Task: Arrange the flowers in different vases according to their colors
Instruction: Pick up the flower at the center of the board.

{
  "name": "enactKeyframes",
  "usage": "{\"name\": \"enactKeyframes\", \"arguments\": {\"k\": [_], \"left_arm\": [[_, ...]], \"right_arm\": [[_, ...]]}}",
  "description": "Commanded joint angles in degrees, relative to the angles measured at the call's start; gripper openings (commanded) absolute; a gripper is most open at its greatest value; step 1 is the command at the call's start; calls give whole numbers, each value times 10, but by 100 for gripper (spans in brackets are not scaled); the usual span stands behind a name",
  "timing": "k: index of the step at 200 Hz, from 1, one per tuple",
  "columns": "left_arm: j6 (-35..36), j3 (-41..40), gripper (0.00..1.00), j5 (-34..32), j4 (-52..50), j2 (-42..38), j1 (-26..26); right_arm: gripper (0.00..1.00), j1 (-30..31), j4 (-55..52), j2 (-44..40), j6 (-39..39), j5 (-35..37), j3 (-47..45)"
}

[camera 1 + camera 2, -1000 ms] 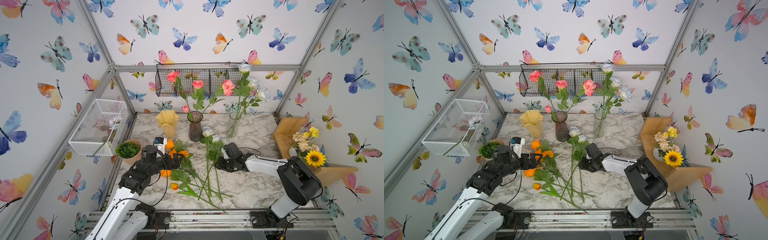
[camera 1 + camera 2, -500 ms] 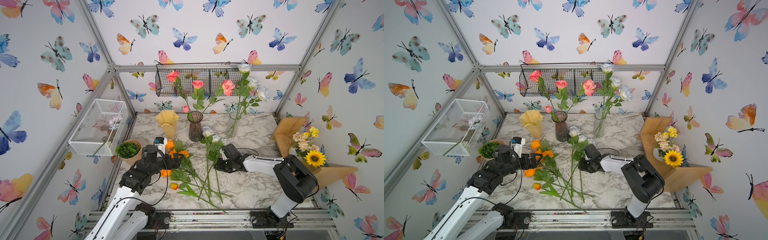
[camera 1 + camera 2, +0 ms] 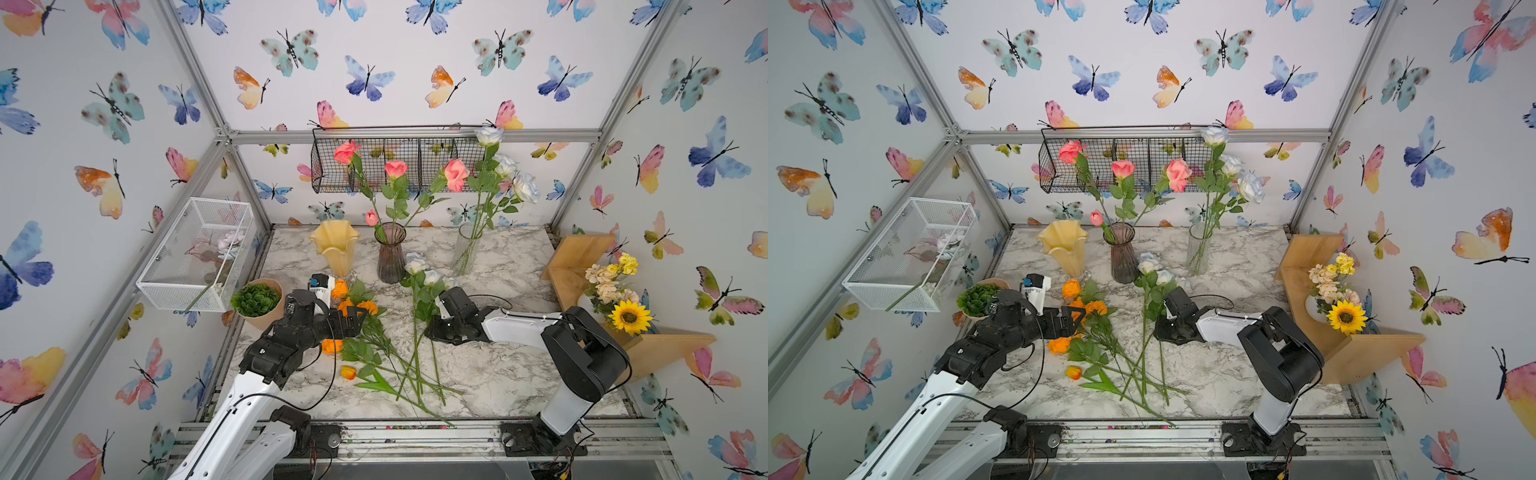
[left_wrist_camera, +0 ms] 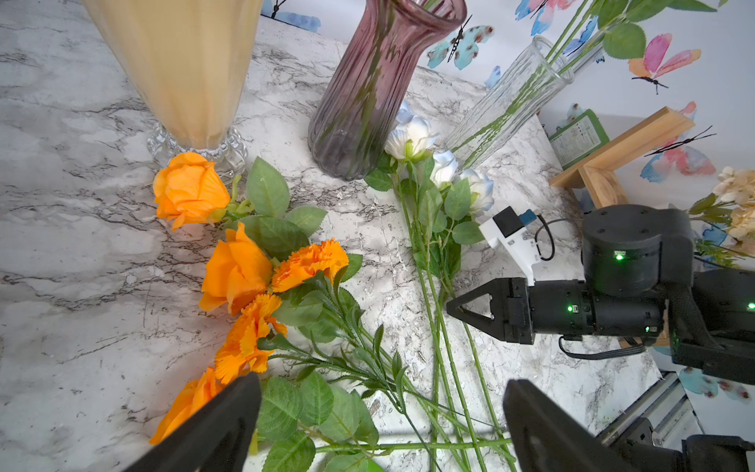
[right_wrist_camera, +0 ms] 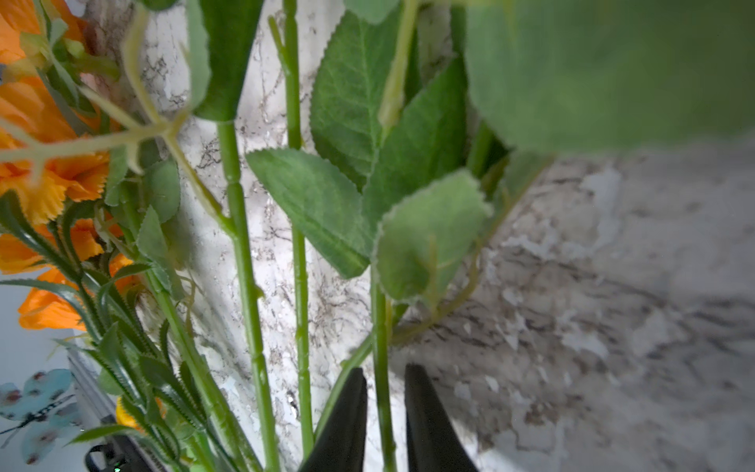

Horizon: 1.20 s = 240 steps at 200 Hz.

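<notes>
Bare marble (image 3: 498, 374) right side passable; loose flowers (image 3: 365, 349) (stems crossing) block centre; vases (image 3: 390, 257) line rear.

The left arm (image 3: 245, 399) and right arm (image 3: 519, 328) have white links, black joint housings and looping black cables (image 3: 328, 374). Behind the right tool (image 4: 451, 307), green lights (image 4: 619, 256) glow beside a white camera mount (image 4: 510, 241).

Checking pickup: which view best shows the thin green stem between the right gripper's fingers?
Right wrist view: the thin green stem runs close-up between the right gripper's fingers. Left wrist shows it side-on; both top views hide that stretch under the gripper.
</notes>
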Motion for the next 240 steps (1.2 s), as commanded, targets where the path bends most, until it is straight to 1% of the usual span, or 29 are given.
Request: {"name": "enactKeyframes", "arguments": {"k": [1, 14, 38, 66, 81, 109, 204, 240], "left_arm": [[5, -2, 99, -2, 4, -3, 0], [5, -2, 99, -2, 4, -3, 0], [5, -2, 99, -1, 4, -3, 0], [5, -2, 99, -2, 4, -3, 0], [5, -2, 99, -2, 4, -4, 1], [5, -2, 99, -2, 4, -5, 0], [5, -2, 99, -3, 4, -7, 0], [5, -2, 99, -3, 4, -9, 0]], "right_arm": [[13, 5, -27, 15, -13, 12, 8], [7, 5, -34, 10, -19, 18, 11], [2, 5, -57, -1, -36, 33, 25], [2, 5, -97, -20, -64, 71, 51], [2, 5, -118, -36, -86, 107, 66], [2, 5, -121, -69, -117, 149, 76], [2, 4, -44, -174, -165, 218, 64], [2, 4, 43, -237, -200, 257, 28]]}}
